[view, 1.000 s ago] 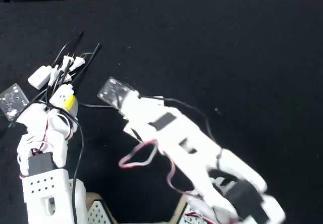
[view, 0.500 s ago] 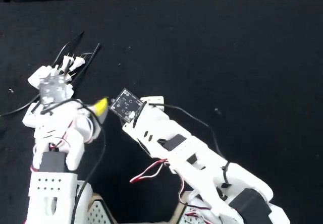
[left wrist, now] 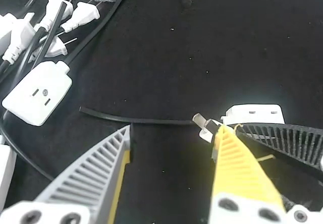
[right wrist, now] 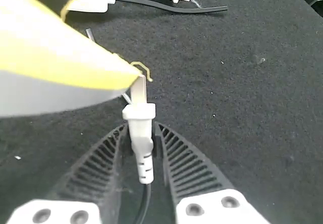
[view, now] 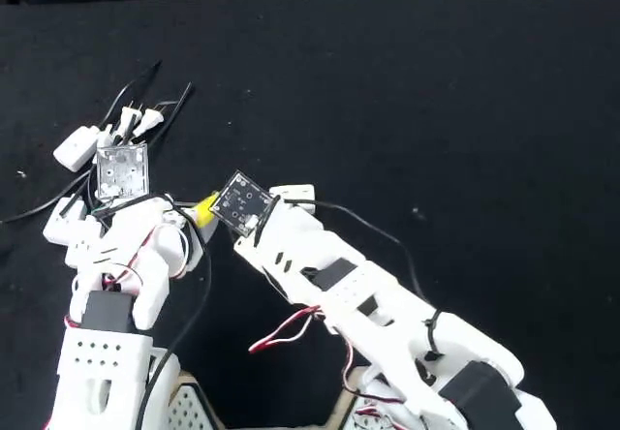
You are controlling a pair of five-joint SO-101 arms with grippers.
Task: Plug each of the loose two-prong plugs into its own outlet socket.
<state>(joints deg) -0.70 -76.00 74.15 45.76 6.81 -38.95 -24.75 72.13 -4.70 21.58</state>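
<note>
Black, felt-like cloth covers the tabletop. The left end effector, with one ribbed grey finger and one ribbed yellow finger, stands partly open and holds nothing. The right end effector, with ribbed black fingers, is clamped on a white moulded two-prong plug, whose flat metal prongs lie just beside the yellow fingertip. Near the left end effector lie a white rectangular outlet socket, several loose plugs, and thin black cords, some crossing over those plugs.
</note>
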